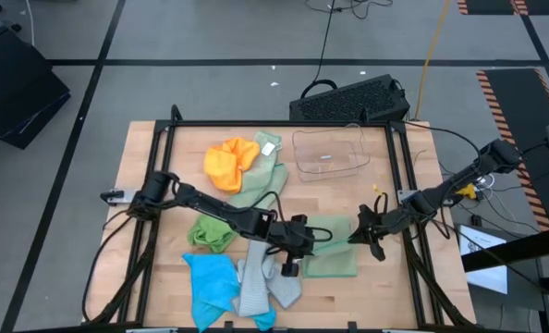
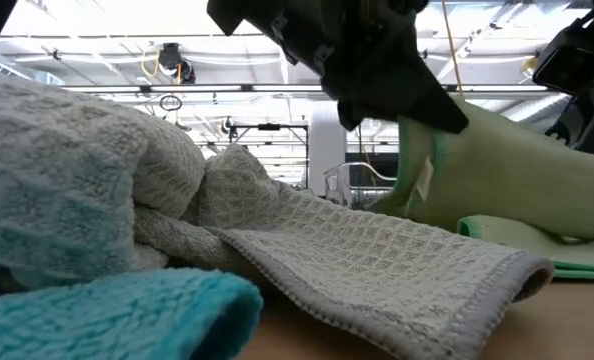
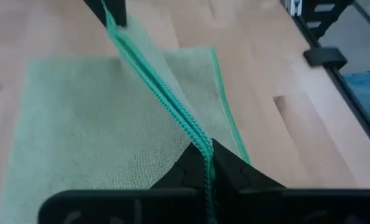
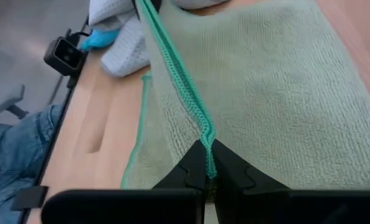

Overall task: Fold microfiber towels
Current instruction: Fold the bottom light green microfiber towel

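A pale green towel point(image 1: 332, 252) with a green stitched hem lies by its lower part on the table's near right. Its upper edge is raised between my left gripper point(image 1: 304, 242) and my right gripper point(image 1: 359, 231), both shut on that edge. In the low view the towel point(image 2: 507, 170) stands up in a fold. An orange towel point(image 1: 230, 162) and another pale green one point(image 1: 267, 180) lie farther back. A bright green towel point(image 1: 212, 231), a blue towel point(image 1: 210, 287) and a grey towel point(image 1: 265, 282) lie at the near left. My left gripper pinches the towel's stitched hem point(image 3: 200, 144) between its two fingers, at the raised edge's left end. Two hem lines run side by side there. The edge runs taut and clear of the table toward the other gripper, above the flat part point(image 3: 91, 124). My right gripper pinches the same stitched hem point(image 4: 203, 134) between its two fingers, at the raised edge's right end, slanting down from the table's right side. The hem stretches straight away from the fingers toward my left gripper, while the cloth below it point(image 4: 278, 81) drapes down.
A clear plastic bin point(image 1: 330, 153) stands at the far right of the table, and a black case with a handle lies beyond the far edge. Bare wood point(image 1: 164, 157) shows at the far left. A person's jeans-clad leg point(image 4: 10, 155) shows past the table's edge.
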